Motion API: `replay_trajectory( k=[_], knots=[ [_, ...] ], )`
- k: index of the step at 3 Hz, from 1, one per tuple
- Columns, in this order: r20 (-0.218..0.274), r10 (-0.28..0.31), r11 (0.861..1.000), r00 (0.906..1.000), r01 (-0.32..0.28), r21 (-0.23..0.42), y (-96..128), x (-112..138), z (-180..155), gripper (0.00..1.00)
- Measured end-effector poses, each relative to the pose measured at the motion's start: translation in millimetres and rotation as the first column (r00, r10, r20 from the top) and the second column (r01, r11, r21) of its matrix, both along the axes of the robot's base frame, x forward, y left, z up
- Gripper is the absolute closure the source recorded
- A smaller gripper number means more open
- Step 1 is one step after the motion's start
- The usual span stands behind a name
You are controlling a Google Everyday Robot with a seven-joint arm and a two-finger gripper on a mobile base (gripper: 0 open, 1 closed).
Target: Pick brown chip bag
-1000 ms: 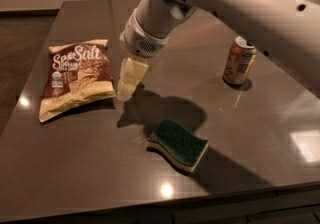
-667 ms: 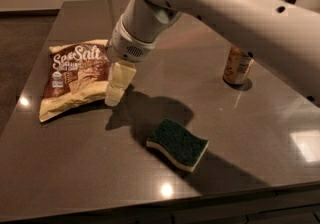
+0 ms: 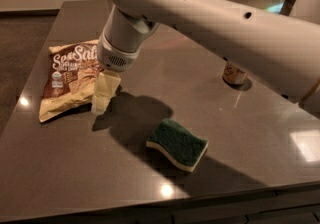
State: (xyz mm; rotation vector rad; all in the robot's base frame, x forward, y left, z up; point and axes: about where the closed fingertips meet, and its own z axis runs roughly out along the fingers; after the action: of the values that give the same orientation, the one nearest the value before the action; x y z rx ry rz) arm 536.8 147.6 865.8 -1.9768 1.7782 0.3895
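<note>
The brown chip bag (image 3: 67, 80) lies flat at the left of the dark table (image 3: 250, 133), its white "Sea Salt" lettering facing up. My gripper (image 3: 103, 93) hangs from the big white arm and sits at the bag's right edge, low over the table. The cream finger (image 3: 106, 90) overlaps the bag's right side and hides part of it.
A green-topped sponge (image 3: 178, 144) lies in front of centre. An orange soda can (image 3: 233, 74) stands at the right, mostly hidden behind the arm. The table's front edge runs along the bottom, its left edge is close to the bag.
The arm has swung left toward the chip bag. The gripper went from just right of the bag to over its right edge. The arm now covers most of the can.
</note>
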Motion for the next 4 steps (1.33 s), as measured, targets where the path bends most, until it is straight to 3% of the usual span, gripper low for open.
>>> replay_trajectory(
  k=[1, 2, 4],
  knots=[
    [-0.002, -0.008, 1.000, 1.0000, 0.008, -0.021, 7.4, 2.6, -10.1, 0.00],
    [-0.006, -0.005, 0.999, 1.0000, 0.004, -0.038, 11.3, 4.5, -16.3, 0.18],
    [-0.014, 0.001, 1.000, 0.9999, -0.002, -0.031, 5.7, 7.6, -9.8, 0.64]
  ],
)
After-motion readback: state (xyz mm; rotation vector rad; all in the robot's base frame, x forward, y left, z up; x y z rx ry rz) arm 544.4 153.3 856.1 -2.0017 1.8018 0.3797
